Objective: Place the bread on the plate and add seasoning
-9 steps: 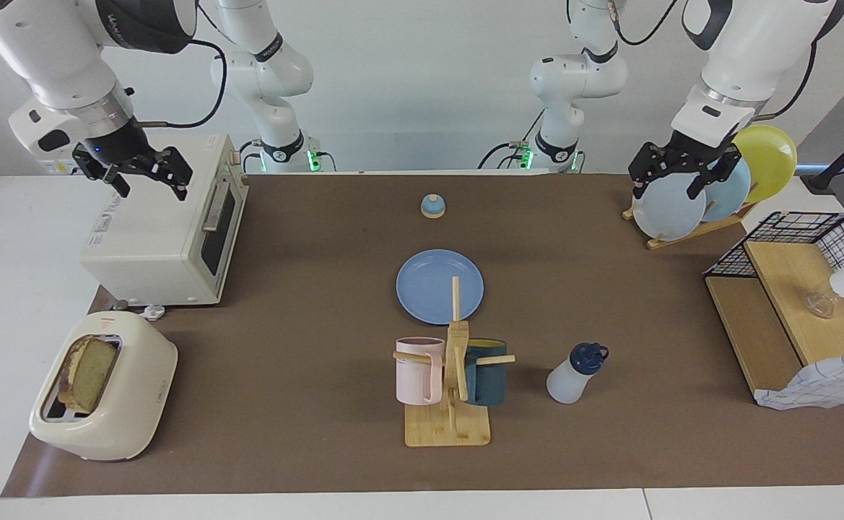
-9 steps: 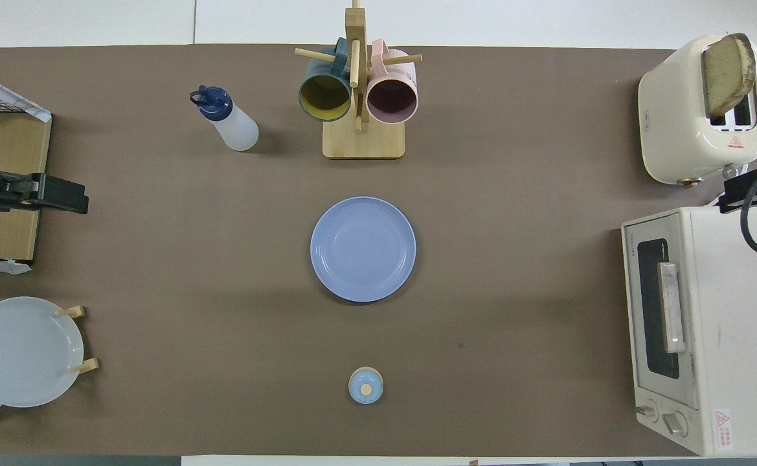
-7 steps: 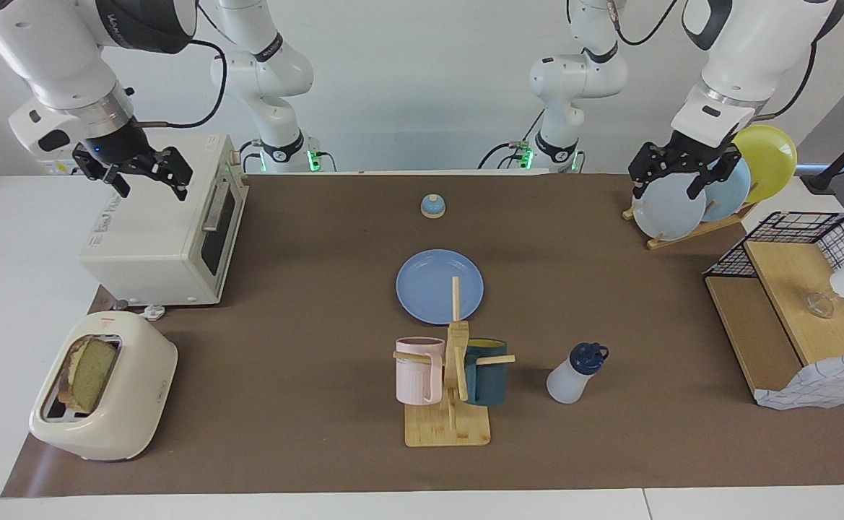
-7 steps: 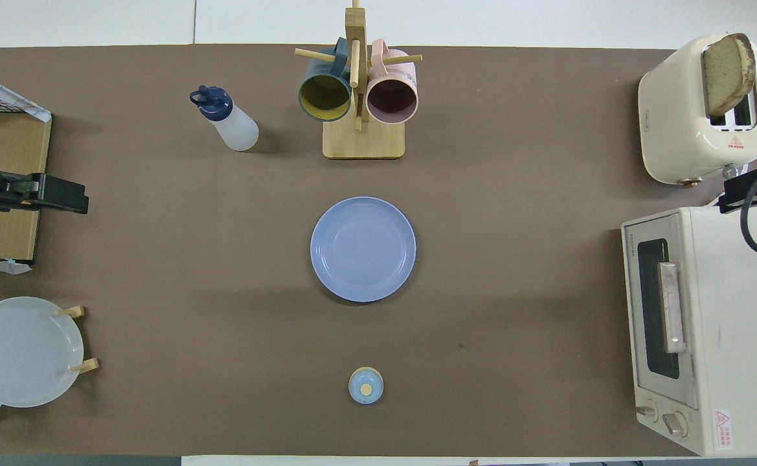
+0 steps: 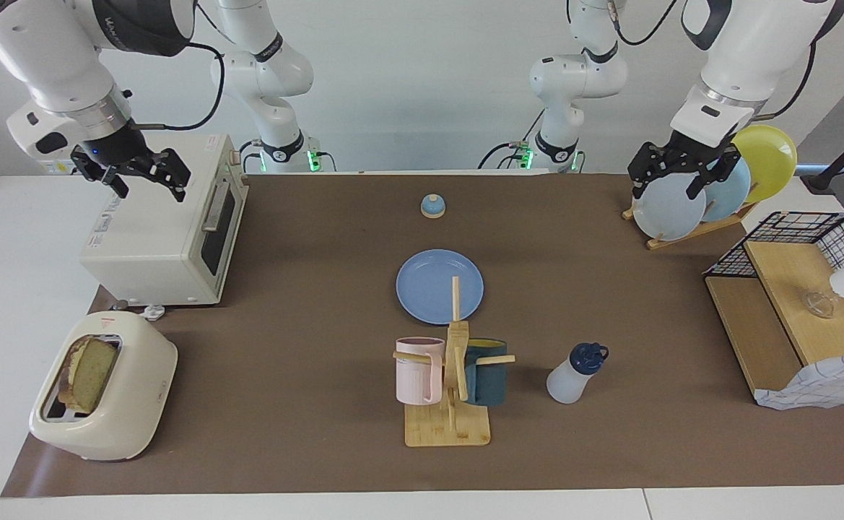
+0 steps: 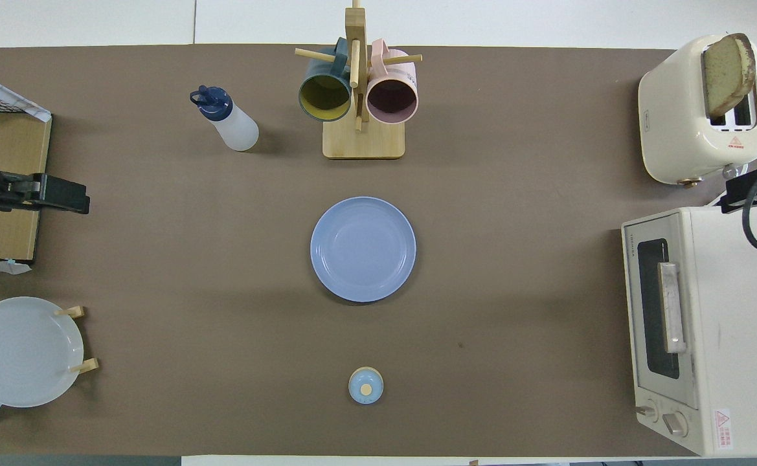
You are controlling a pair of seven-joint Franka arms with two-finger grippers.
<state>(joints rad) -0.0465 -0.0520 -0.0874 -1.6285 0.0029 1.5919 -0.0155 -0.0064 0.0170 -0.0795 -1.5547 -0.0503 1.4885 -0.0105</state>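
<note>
While both arms hang raised at the ends of the bench, neither tool grips anything. The right tool (image 5: 144,180) sits over the top of the white toaster oven (image 5: 165,235), its fingers spread apart. The left tool (image 5: 668,180) hovers by the inner edge of the wooden shelf at the left arm's end, fingers apart too, empty.

Out from there: farther from the robots than the oven stands the cream toaster (image 5: 104,397), and the bread (image 5: 88,374) is upright in its slot, crust showing. Mid-bench, the plate (image 5: 429,289) lies flat and bare on the brown mat (image 5: 306,325). Nearer to the robots than the plate sits a small blue-and-tan bell (image 5: 432,206). Farther from the robots than the plate is the wooden mug tree (image 5: 450,404), a pink mug (image 5: 416,370) and a dark teal mug (image 5: 488,372) hanging on it. Beside that, toward the left arm's end, the seasoning (image 5: 573,374) stands upright, navy cap on, well apart from the plate.

At the left arm's end, a wooden shelf with a black wire basket (image 5: 797,289) sits at the mat's edge. The mat covers a white bench (image 5: 17,253); a plain pale wall (image 5: 422,72) rises at the robots' end.
</note>
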